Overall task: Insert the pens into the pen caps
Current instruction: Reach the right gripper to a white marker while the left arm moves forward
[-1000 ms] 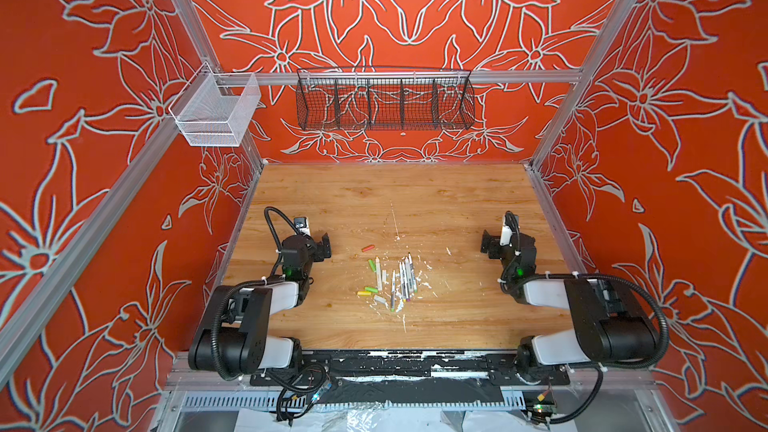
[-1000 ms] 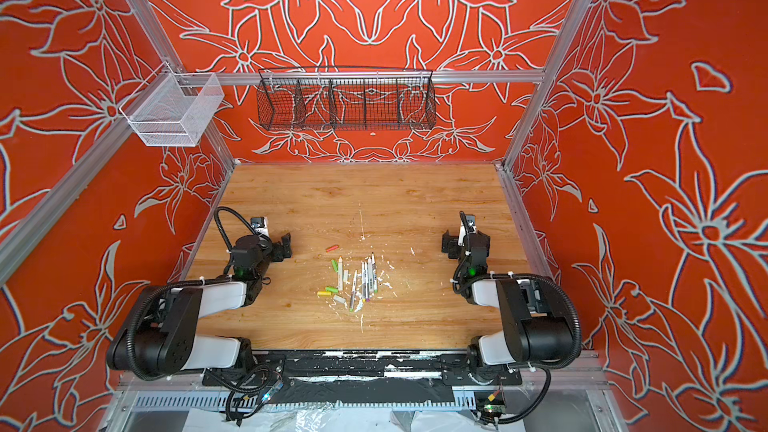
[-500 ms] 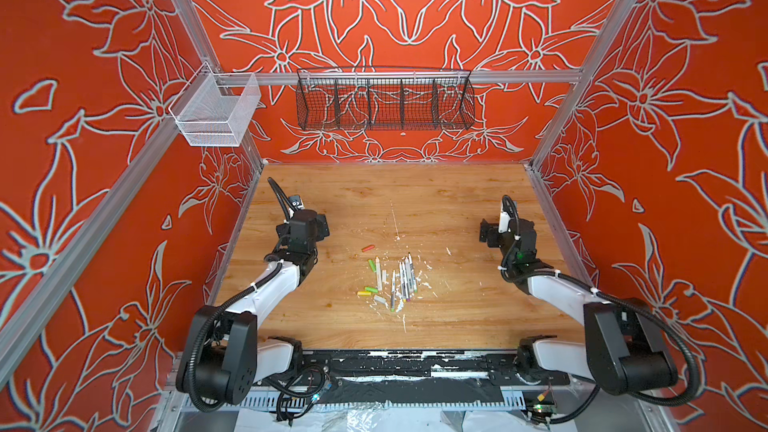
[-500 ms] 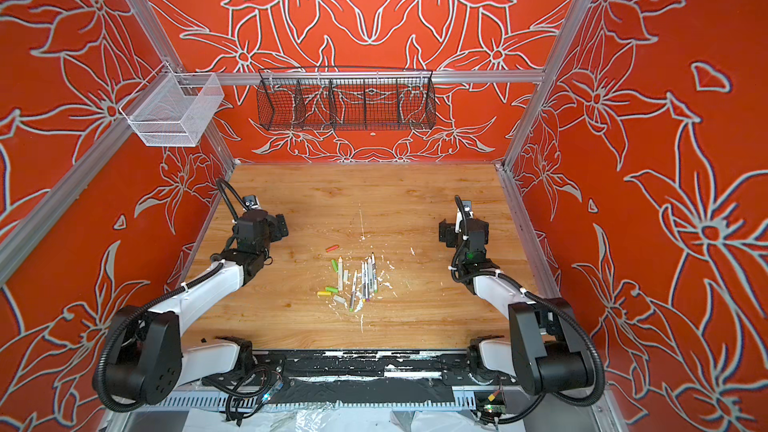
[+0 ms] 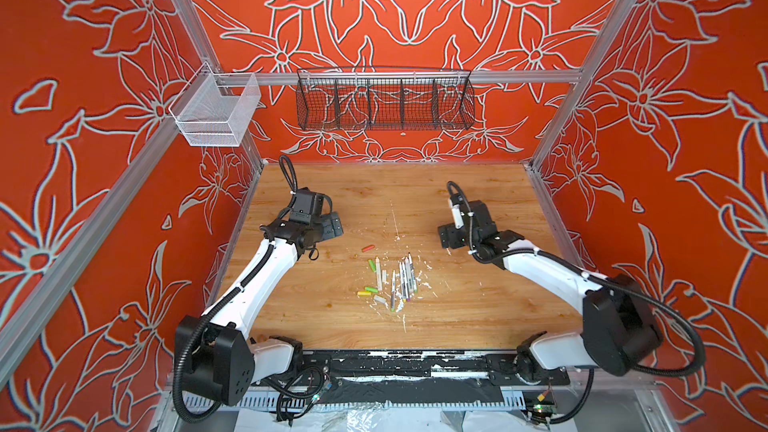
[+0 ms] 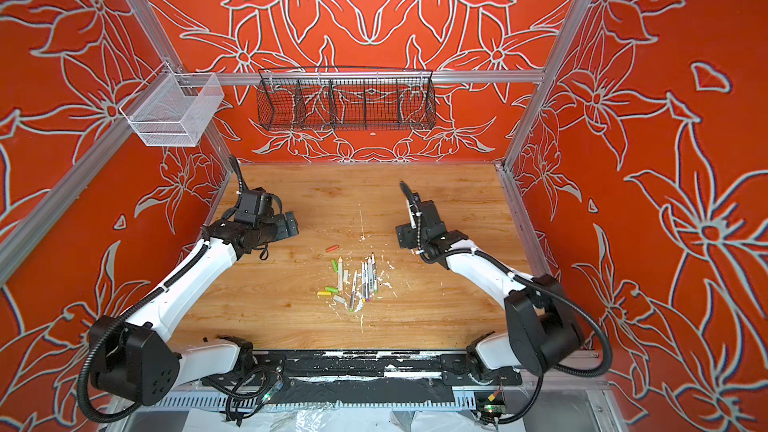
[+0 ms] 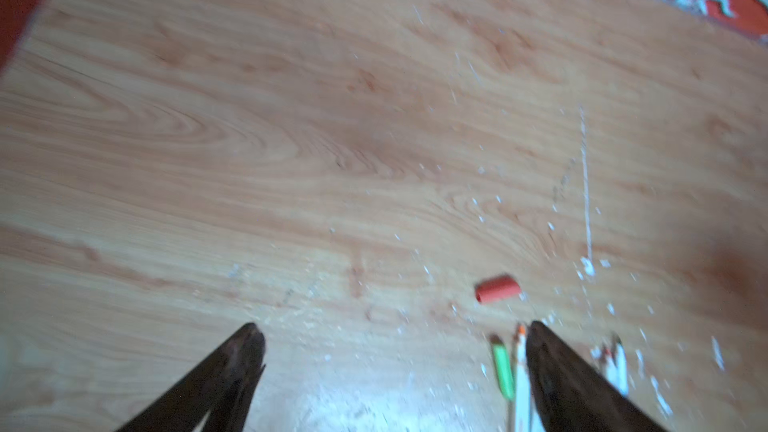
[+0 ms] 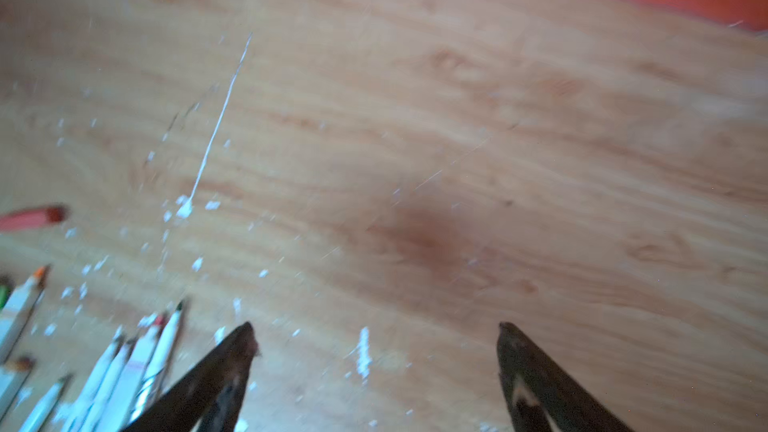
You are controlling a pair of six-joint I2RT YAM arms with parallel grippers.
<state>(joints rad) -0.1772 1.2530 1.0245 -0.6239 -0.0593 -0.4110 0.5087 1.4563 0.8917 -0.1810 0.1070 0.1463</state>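
1. Plainly, both grippers are released: the left gripper shows its jaws spread wide with nothing held between them; the right gripper stands likewise, nothing held.
2. The pens lie in a loose bundle near the middle of the table, roughly parallel, some touching; the caps lie scattered just beside them on the left arm's side; an orange-red cap lies apart, nearer the left gripper.
3. Both grippers hover well apart from the pile, one on each side.
4. Likely handling: the pens look light, stiff, smooth and round, so apt to roll or slip; a grip across the mid-barrel, clear of the tip, seems safest; neighbours lie close, so an outermost pen looks the easiest pick.
5. The caps are short and light; holding one across its closed end would leave the mouth free.
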